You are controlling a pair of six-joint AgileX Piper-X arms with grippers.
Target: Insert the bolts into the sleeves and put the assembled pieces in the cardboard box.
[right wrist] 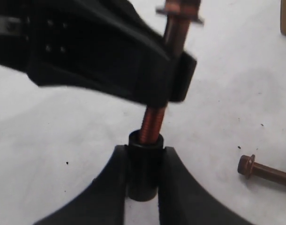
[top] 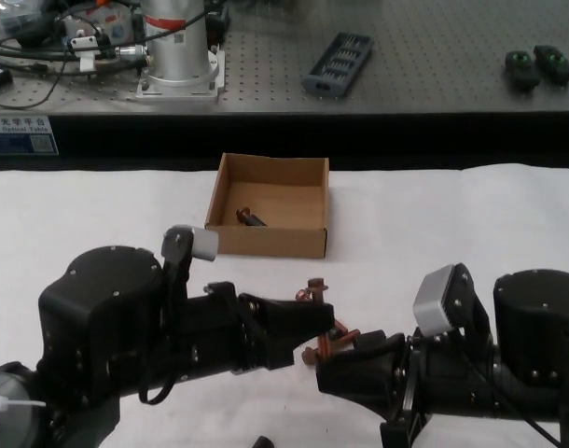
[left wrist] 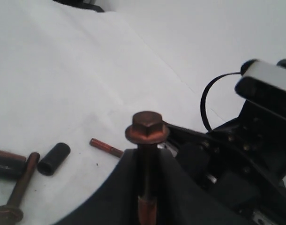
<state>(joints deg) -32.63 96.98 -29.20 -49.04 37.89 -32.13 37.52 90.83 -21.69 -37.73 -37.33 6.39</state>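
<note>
White-covered worktop (top: 471, 215), cardboard box (top: 266, 241) at its far middle.
Left pincer (left wrist: 146, 161) pinches a bolt (left wrist: 146, 127); right pincer (right wrist: 144, 154) pinches a sleeve (right wrist: 144, 176), bolt tip in its mouth.

A white sheet (top: 471, 215) covers the counter. Beyond its far edge runs a perforated metal table (top: 434, 84), carrying a silver column (top: 177, 47) on a square base at far left beside tangled cables (top: 33, 51), a dark ribbed rack (top: 339, 63) mid-way, and two dark rounded pieces (top: 539, 67) far right.
</note>
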